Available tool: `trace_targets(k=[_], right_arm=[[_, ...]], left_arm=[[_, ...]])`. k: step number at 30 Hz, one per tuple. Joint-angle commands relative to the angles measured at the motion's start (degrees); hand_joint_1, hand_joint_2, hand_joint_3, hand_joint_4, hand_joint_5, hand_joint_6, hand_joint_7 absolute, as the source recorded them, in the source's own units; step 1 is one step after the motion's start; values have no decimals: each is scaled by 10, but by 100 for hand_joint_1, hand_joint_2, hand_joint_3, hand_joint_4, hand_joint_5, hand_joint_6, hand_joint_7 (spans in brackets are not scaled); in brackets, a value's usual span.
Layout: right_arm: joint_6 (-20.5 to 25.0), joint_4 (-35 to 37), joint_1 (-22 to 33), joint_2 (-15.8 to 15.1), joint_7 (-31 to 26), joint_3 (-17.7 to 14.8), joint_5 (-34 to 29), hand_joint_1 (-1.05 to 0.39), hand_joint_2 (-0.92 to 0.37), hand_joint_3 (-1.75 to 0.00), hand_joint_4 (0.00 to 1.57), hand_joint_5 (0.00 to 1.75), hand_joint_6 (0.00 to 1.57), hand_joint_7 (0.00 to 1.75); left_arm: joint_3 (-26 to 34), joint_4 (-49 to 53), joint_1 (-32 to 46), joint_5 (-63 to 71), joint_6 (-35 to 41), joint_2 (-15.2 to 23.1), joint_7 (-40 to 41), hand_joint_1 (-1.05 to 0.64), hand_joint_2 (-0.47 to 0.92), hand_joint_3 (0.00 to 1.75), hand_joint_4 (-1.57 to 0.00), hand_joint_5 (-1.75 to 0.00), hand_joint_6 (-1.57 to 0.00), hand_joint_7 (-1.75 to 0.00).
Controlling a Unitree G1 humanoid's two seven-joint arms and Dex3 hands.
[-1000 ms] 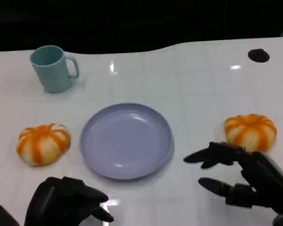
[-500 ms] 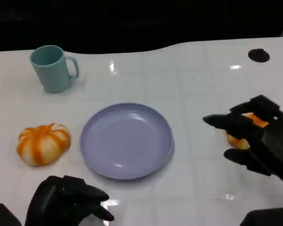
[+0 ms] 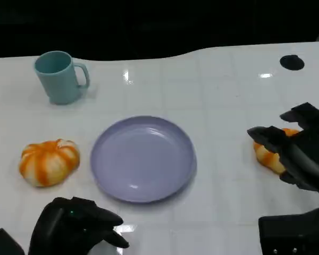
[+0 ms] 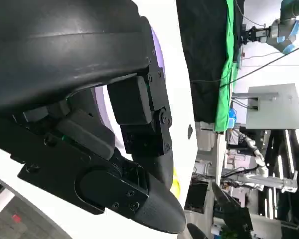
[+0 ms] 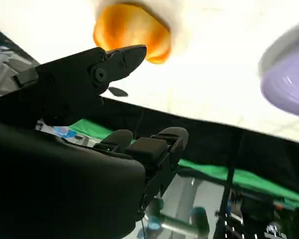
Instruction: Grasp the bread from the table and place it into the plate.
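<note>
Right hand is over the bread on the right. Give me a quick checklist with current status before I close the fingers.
1. Right hand over the right-side bread: ok, its fingers partly cover the bread in the head view.
2. Fingers apart, nothing held yet: ok.
3. Fingers touching the bread: cannot tell; the right wrist view shows a fingertip close to it, but contact is unclear.
4. Plate free to receive bread: ok, nothing lies in it.
5. Left hand out of the way: ok, low at the near edge, short of the plate.
6. Cup clear of the carry path: ok, far side of the table, left of the plate.
</note>
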Motion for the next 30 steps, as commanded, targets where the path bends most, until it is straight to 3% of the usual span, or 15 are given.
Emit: trace_targets(k=[1, 7, 16, 30], right_arm=[[27, 23, -29, -13, 28, 17, -12, -41, -78, 0, 11, 46, 40, 0], [34, 114, -69, -12, -23, 44, -8, -39, -78, 0, 22, 34, 42, 0], [47, 245, -130, -9, -78, 84, 5, -44, -80, -1, 23, 27, 39, 0], [69, 399, -188, 4, -100, 131, 59, -46, -82, -1, 19, 15, 31, 0]], left_arm=[[3, -1, 1, 0, 2, 6, 2, -105, 79, 0, -157, -34, -157, -11], [2, -3, 4, 5, -3, 6, 5, -105, 80, 0, -157, -35, -157, -11], [3, -6, 6, 2, -1, 6, 2, -105, 79, 0, -157, -35, -157, -11], [3, -13, 11, 5, -1, 6, 6, -105, 80, 0, -157, -35, -157, -11]])
